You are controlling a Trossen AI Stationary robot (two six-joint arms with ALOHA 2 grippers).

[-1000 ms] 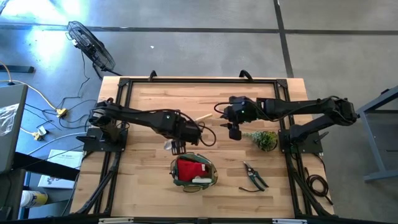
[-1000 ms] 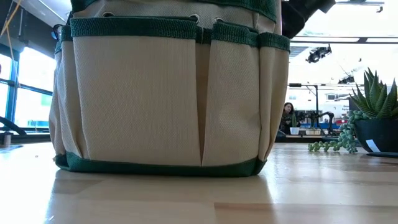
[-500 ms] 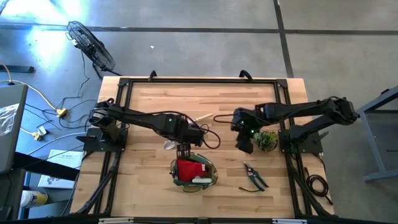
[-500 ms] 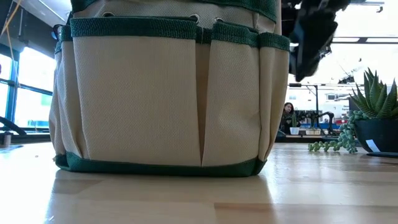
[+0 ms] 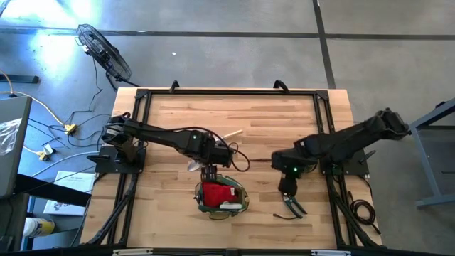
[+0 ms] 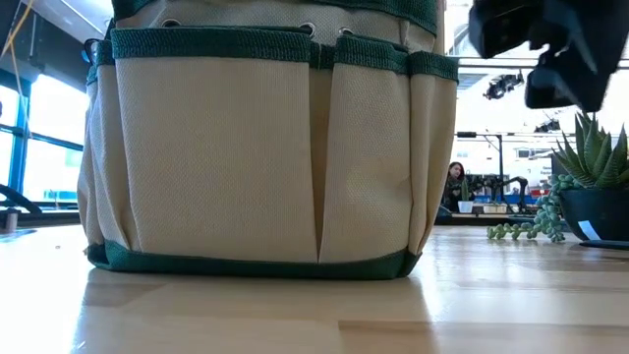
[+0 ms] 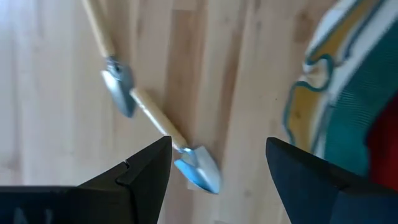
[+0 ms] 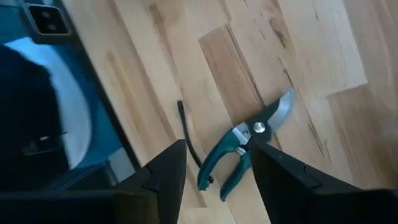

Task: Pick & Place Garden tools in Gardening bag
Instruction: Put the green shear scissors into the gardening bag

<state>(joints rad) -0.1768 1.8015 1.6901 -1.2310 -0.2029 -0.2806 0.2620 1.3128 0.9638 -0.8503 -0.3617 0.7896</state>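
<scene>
Your left gripper (image 5: 208,173) hangs mid-desk, jaws parted and empty. Your right gripper (image 5: 286,189) reaches in from its side, angled downward, jaws parted, nothing held.

two trowels (image 7: 193,168) with wooden handles lie on the table, one pair of pruning shears (image 8: 245,146), one gardening bag (image 5: 222,197) with one red bundle (image 5: 217,192) inside, one potted plant (image 6: 590,172), and perhaps one white item in the bag, though that's unclear.
</scene>
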